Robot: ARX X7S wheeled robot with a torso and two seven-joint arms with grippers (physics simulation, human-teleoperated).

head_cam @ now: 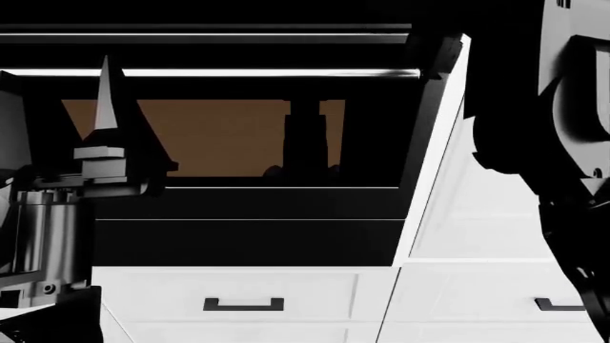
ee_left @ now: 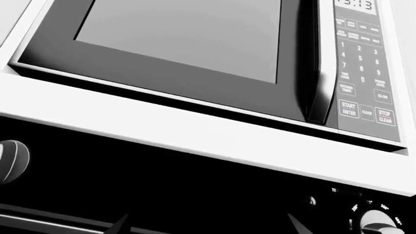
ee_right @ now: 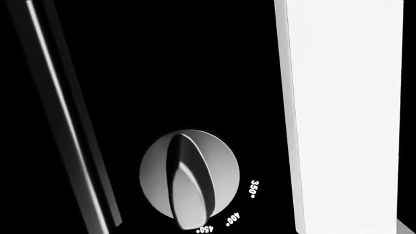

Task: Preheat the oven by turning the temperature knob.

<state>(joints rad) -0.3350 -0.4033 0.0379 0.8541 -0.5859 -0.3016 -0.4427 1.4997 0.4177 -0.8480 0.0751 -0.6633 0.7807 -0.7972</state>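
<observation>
The black oven (head_cam: 248,243) fills the head view, with its brown glass window (head_cam: 210,136) and bright bar handle (head_cam: 238,72). The round grey temperature knob (ee_right: 190,178) is close in the right wrist view. One end of its ridge lies near the 450 mark, beside the 400 and 350 marks. It also shows small in the left wrist view (ee_left: 380,225). The right gripper fingers show a little; the dark right arm (head_cam: 533,107) is seen. My left gripper (ee_left: 208,226) is open and empty before the black control panel. One of its fingers (head_cam: 107,93) points upward in front of the oven door.
A microwave (ee_left: 195,44) with a keypad (ee_left: 361,73) sits above the oven behind a white trim (ee_left: 195,131). A second knob (ee_left: 9,161) is at the panel's far end. White drawers with black handles (head_cam: 243,304) lie below, and a white cabinet (ee_right: 344,112) borders the knob.
</observation>
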